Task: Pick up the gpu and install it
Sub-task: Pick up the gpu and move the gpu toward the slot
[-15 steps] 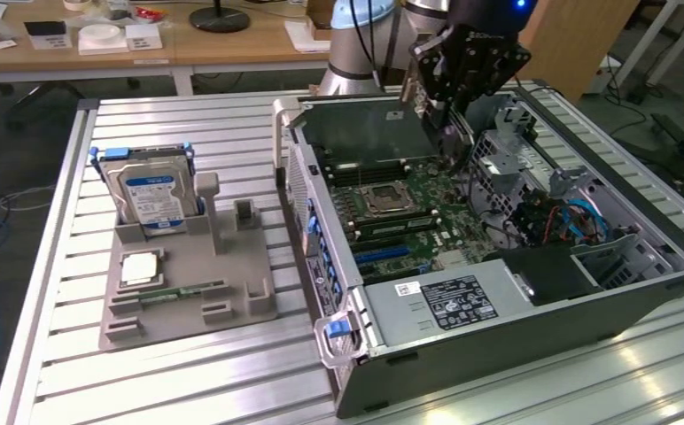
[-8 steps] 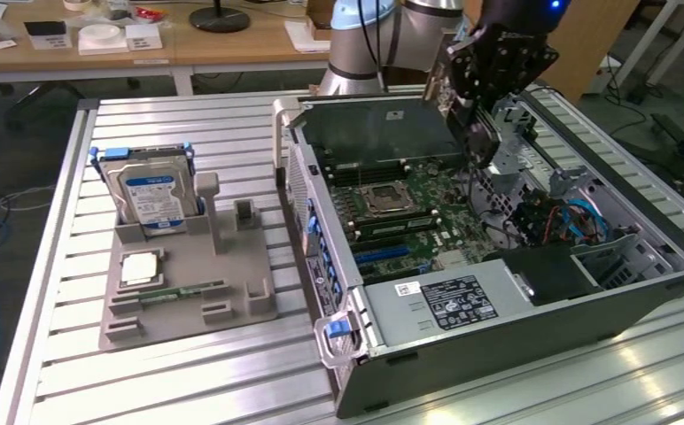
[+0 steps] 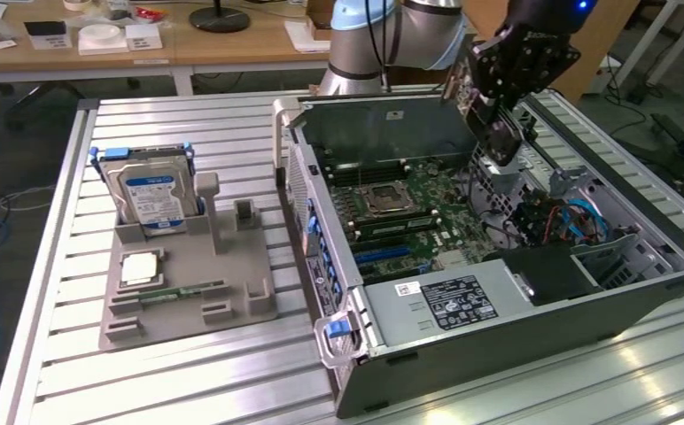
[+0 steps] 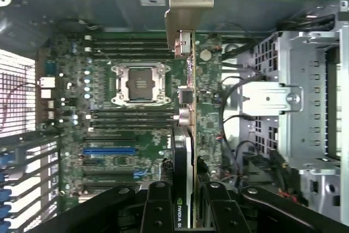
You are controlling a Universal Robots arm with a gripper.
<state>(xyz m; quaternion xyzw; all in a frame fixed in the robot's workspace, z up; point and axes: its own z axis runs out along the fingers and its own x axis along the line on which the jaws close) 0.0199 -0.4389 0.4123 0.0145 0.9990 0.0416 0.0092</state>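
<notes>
The computer case [image 3: 496, 336] lies on its side on the slatted table [image 3: 70, 354], toward the table's edge on the exterior view's right, with its open face upward. Inside, the motherboard [image 4: 136, 135] lies bare between the case walls. The metal drive cage [image 4: 294, 107] and loose black cables [image 4: 234, 129] crowd one side, leaving a narrow strip of free room beside the processor socket [image 4: 136, 83].

The gpu [image 3: 501, 133] hangs above the open case, clear of the board. In the wrist view, the gpu [image 4: 188, 135] shows edge-on as a thin, flat card with a dark face and a brownish one. Its dull metal bracket [image 4: 182, 9] is at the far end, near the case wall.

The gripper [image 3: 501, 97] holds the card at its near end, and the black fingers [image 4: 158, 211] of the gripper [image 4: 188, 214] are pinched against both faces.

Toward the table's edge on the exterior view's left, a grey holder [image 3: 189, 292] carries an upright hard drive [image 3: 153, 195], well apart from the case.
</notes>
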